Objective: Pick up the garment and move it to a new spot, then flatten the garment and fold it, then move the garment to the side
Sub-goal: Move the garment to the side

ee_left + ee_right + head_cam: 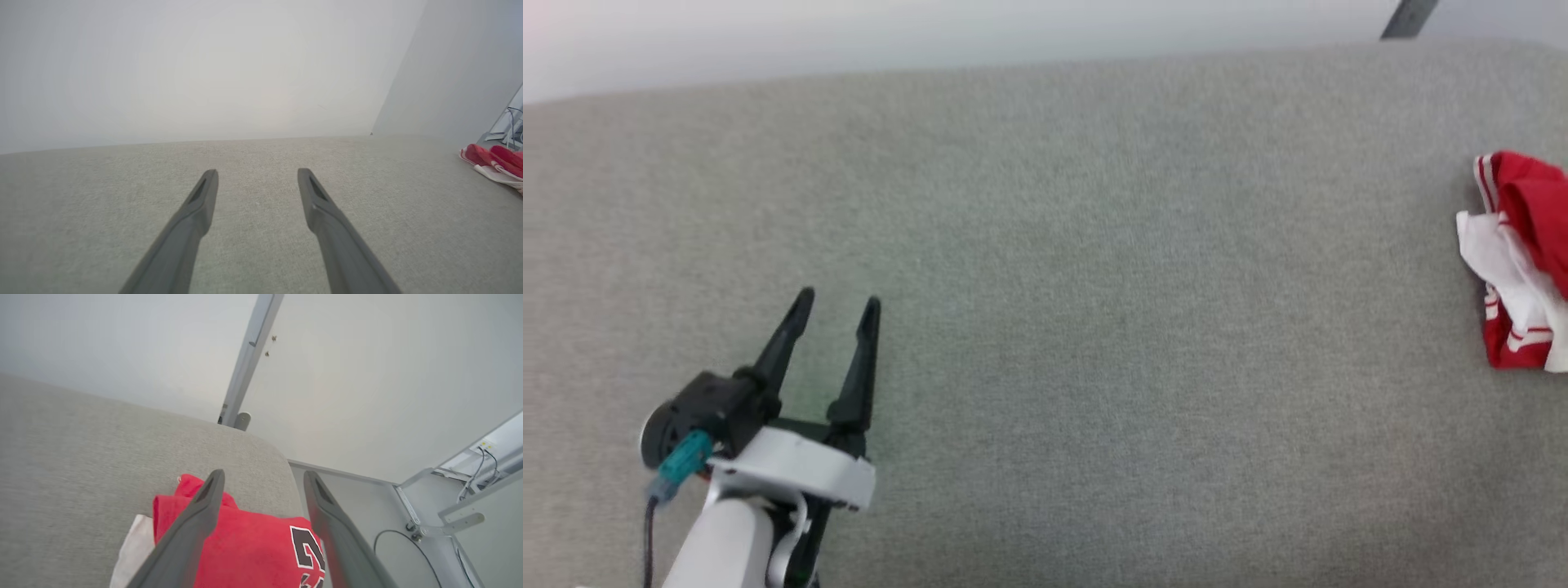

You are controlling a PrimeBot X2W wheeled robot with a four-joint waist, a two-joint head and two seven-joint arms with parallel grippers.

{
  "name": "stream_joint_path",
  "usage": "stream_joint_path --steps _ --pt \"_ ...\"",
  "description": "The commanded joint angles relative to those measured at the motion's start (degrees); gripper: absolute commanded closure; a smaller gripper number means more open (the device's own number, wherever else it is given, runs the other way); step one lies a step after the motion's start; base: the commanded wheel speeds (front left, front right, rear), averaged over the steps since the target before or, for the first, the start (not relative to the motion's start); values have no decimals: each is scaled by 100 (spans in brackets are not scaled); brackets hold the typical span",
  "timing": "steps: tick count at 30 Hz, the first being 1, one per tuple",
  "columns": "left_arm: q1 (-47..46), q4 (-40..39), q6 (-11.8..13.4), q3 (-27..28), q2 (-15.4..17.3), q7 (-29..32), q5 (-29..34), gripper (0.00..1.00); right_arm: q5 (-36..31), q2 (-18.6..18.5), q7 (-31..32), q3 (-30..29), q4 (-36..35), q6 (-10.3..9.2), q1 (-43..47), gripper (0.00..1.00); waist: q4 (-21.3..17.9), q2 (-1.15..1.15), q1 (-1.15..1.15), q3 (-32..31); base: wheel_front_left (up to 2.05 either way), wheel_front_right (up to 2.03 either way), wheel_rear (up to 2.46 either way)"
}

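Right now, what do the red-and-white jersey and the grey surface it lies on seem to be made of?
Red-and-white jersey: soft, thin fabric, probably synthetic sportswear, matte; it crumples into loose folds. Grey surface: woven upholstery-like cloth, matte, with a fine visible weave and a rounded corner; what lies beneath cannot be told.

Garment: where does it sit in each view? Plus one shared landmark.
Head view: garment bunched at right edge, mid-height.
Left wrist view: garment at far right edge, below middle.
Right wrist view: garment at bottom centre, lettering up.
Shared landmark: grey fabric surface beneath it.
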Motion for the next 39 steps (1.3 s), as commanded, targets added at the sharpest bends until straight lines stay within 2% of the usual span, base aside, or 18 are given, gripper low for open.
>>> stream_joint_path --steps 1,8,13,18,28,39 --pt "95 -3 -19 37 8 0 -4 0 -29 25 -19 -124 -64 -10 224 0 189 0 0 -369 0 0 0" --pt "581 -54 -19 301 14 1 16 0 -735 363 -21 -1507 -1364 -10 1533 0 369 0 0 -880 0 0 0" --pt "884 -37 -19 483 28 1 55 0 -1314 835 -22 -2435 -2285 -11 2569 0 459 0 0 -1177 0 0 0" --pt "1172 -62 -19 699 57 1 54 0 -1849 1314 -22 -3072 -3155 -10 3485 0 513 0 0 -1398 0 0 0" --pt "1641 -198 -19 914 94 1 106 0 -2248 2054 -22 -3652 -4226 -10 4726 0 571 0 0 -1546 0 0 0" --pt "1884 -311 -19 1003 131 1 -78 0 -2509 2511 -23 -3836 -4897 -10 5419 0 547 0 0 -1637 0 0 0"
